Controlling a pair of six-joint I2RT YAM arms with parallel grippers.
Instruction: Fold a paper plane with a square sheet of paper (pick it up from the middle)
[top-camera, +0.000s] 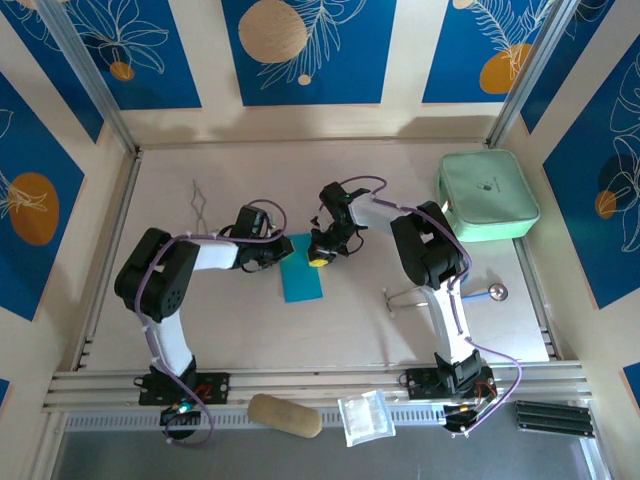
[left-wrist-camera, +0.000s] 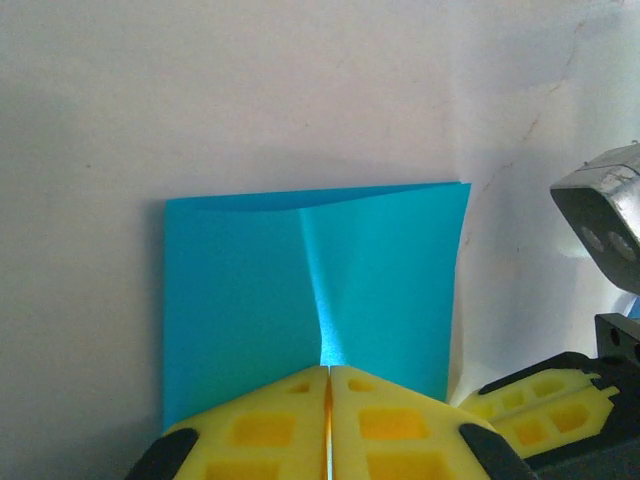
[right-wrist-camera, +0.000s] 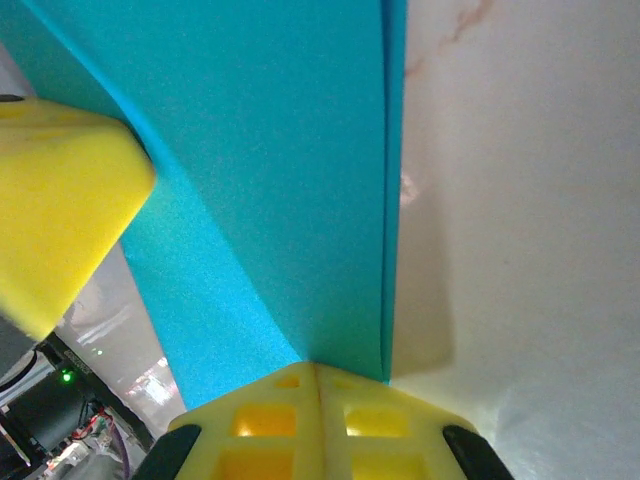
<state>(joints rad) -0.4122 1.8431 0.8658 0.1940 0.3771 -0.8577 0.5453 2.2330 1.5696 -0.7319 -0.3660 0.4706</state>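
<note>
**Teal-blue square sheet of paper (top-camera: 302, 280) pinched from both sides at mid-desk**

Teal on pale wood, right in the middle of the desk (top-camera: 250, 330). The square sheet of paper is folded over into an upright rectangle, and both arms are leaning in on its far end. The left arm (top-camera: 165, 285) reaches across from the left, the right arm (top-camera: 430, 245) curls in from the right, and their tips sit close together over the paper.

Down on the left wrist camera, the left jaws are shut tight, yellow fingers (left-wrist-camera: 265, 430) pressed flat together with just a hairline seam. The middle of the sheet (left-wrist-camera: 240, 300) runs straight into that seam. A soft crease climbs from the pinch toward the folded far edge, where two layers show. The right arm's yellow fingers (left-wrist-camera: 540, 395) sit just off the sheet's right corner.

Over on the right wrist camera, the right jaws are closed too, fingers (right-wrist-camera: 380, 430) meeting on the paper's edge. The sheet (right-wrist-camera: 270, 180) stretches away from them, its doubled edge lying just above the pale desk. A yellow finger of the left arm (right-wrist-camera: 60, 210) presses on the sheet at the left.

Elsewhere, the mint-green pouch (top-camera: 487, 195) sits well apart in the far right corner. A clear plastic bag (top-camera: 365, 417) lies on the near rail between the arm bases.
</note>
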